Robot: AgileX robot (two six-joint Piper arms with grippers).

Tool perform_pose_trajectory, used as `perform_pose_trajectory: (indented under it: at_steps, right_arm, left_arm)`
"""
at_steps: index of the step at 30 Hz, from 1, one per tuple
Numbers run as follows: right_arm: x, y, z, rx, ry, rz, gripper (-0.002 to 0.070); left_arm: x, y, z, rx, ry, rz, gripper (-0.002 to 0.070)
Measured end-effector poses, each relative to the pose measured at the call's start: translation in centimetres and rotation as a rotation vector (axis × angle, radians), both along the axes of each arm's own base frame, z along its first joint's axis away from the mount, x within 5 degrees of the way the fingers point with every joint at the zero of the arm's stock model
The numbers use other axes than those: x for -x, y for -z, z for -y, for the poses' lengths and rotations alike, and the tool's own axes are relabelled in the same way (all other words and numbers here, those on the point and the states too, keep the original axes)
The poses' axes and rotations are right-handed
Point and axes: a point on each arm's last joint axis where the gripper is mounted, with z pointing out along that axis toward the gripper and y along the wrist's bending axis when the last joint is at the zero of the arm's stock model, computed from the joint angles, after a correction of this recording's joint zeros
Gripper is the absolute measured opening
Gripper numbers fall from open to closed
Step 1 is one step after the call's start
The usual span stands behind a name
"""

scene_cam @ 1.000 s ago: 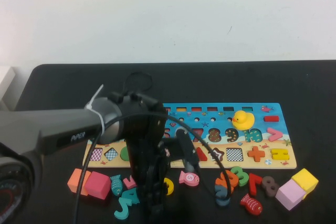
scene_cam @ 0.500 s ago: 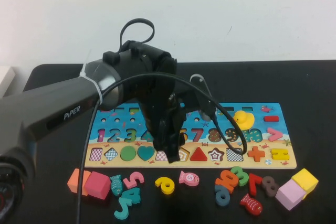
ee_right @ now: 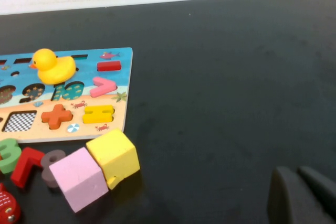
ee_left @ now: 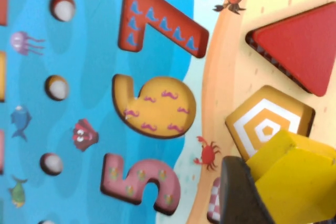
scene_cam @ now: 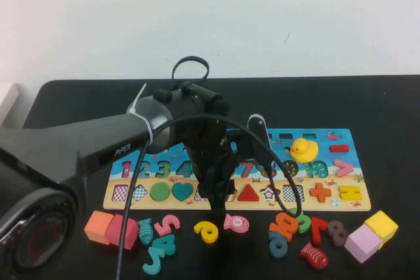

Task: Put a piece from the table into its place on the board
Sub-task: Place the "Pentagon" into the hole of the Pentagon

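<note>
My left gripper hangs low over the sandy strip of the board, shut on the piece, a small yellow pentagon. One dark finger presses its side; the other finger is out of view. The piece hovers partly over its place, a pentagon recess with white outlines beside the red triangle. In the high view the arm hides that recess. My right gripper rests shut and empty over the bare black table, to the right of the board.
Loose pieces lie in front of the board: a yellow 6, a pink fish, several numbers, orange and pink blocks, pink and yellow cubes. A yellow duck stands on the board.
My left arm has swung from the loose pieces at the table's front up onto the board, then lowered over the shape strip with the yellow piece in its grip.
</note>
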Motion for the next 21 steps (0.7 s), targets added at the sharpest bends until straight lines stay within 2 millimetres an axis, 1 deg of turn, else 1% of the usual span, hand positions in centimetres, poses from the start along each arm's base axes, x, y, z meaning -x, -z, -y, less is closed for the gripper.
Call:
perform_pose_trajectory:
  at_steps: [6, 12, 21]
  right_arm:
    - [0.0, 0.0, 0.0, 0.0, 0.0, 0.0, 0.0019]
    - [0.0, 0.0, 0.0, 0.0, 0.0, 0.0, 0.0019]
    - [0.0, 0.0, 0.0, 0.0, 0.0, 0.0, 0.0019]
  left_arm:
    - [-0.27, 0.77, 0.18, 0.002, 0.011, 0.01, 0.0312]
    - [-0.4, 0.79, 0.45, 0.023, 0.045, 0.03, 0.0312]
    - [-0.35, 1.09, 0.82, 0.064, 0.029, 0.011, 0.0312]
